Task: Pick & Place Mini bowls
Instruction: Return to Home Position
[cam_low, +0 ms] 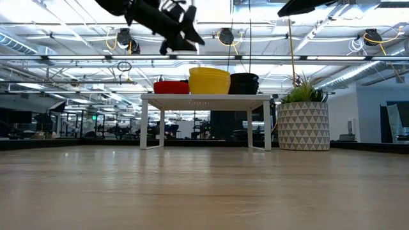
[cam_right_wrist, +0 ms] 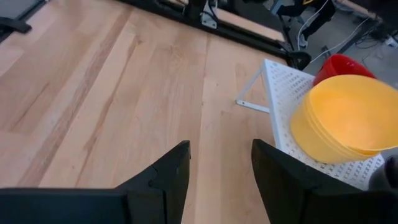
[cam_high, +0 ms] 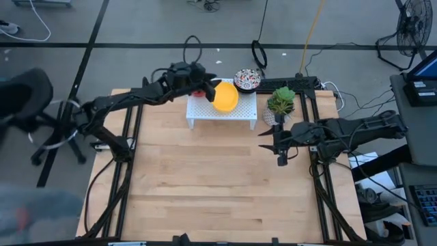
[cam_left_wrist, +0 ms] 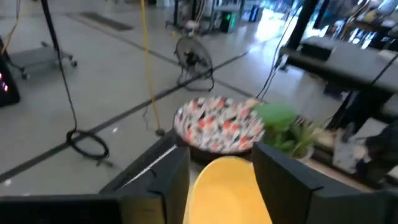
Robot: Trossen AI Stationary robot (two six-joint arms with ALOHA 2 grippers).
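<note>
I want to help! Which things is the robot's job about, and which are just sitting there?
Job: stacked glossy yellow round bowls; glossy red bowl; white bowl speckled red and dark; white perforated rack under them.
Just there: green plant in a white patterned pot; floor fan beyond the table.

Wooden table (cam_high: 225, 184), bearing white rack (cam_high: 205, 109) and plant pot (cam_low: 303, 126) side by side. On rack: red bowl (cam_low: 170, 87), yellow bowls (cam_high: 225, 97), speckled bowl (cam_high: 247, 80).

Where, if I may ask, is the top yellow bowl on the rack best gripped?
Probably by its rim, from above, one finger inside: the yellow bowl sits upright, nested in a stack on the white rack, so only the rim stands free.
</note>
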